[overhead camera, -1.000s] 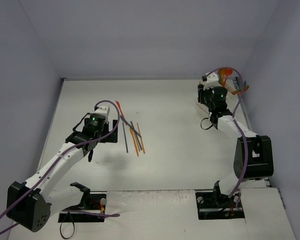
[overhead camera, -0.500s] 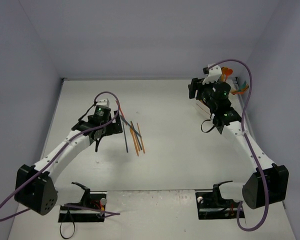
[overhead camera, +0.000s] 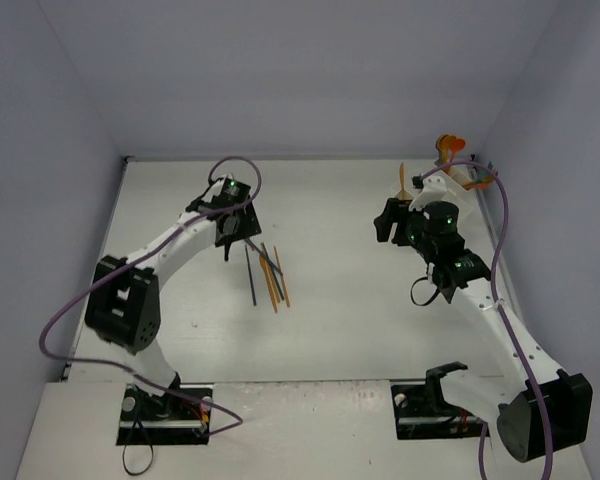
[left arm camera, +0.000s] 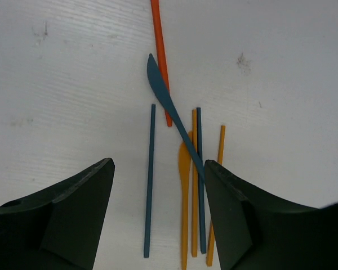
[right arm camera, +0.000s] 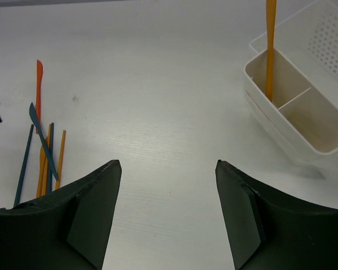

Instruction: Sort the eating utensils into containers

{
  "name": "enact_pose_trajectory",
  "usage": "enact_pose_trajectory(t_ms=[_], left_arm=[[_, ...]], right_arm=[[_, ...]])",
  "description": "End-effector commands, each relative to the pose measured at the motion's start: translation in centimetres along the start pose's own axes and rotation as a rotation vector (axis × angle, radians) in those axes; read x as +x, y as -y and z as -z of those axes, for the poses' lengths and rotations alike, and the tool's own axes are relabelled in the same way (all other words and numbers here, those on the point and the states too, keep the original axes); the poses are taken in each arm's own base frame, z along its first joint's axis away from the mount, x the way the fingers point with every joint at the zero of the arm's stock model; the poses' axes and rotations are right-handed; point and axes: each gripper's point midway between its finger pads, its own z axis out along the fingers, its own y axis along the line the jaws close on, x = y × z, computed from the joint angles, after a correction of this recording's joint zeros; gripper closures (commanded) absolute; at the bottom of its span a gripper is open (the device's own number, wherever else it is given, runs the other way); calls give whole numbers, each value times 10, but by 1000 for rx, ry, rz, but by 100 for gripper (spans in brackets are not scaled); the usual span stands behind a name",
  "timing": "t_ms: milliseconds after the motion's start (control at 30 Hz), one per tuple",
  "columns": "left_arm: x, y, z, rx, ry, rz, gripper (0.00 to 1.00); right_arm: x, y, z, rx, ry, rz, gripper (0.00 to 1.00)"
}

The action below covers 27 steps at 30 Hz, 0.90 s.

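Just ahead of the left gripper [left arm camera: 158, 169] lie eating utensils [left arm camera: 168, 109]

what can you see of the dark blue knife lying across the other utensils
The dark blue knife is a thin, flat, one-piece utensil that looks like plastic, with a broad curved blade tapering to a point and a narrow handle. It lies flat and diagonal on the white table, blade end pointing away from the left gripper. It crosses over a red-orange utensil near its blade, then an orange knife, a thin orange handle and a thin blue handle. Nothing grips it.
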Motion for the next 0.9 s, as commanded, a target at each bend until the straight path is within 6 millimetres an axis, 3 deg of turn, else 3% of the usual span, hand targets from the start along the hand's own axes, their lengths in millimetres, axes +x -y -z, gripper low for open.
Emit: enact_pose_trajectory(t_ms=[0, 200, 400, 633, 867], left_arm=[[-28, 9, -26, -62, 30, 35, 42], [-38, 7, -60, -131, 8, 57, 54], [-47, 1, -78, -175, 7, 63, 57], [-40, -1, -101, -195, -32, 46, 61], [-34, -9, -112, -224, -52, 43, 74]], right_arm=[[-11, -15, 13, -60, 52, -29, 34], [-10, -18, 25, -84, 63, -6, 33], [-2, -21, 29, -109, 48, -7, 32], [3, -20, 32, -107, 39, -4, 32], [3, -19, 34, -104, 38, -2, 32]])
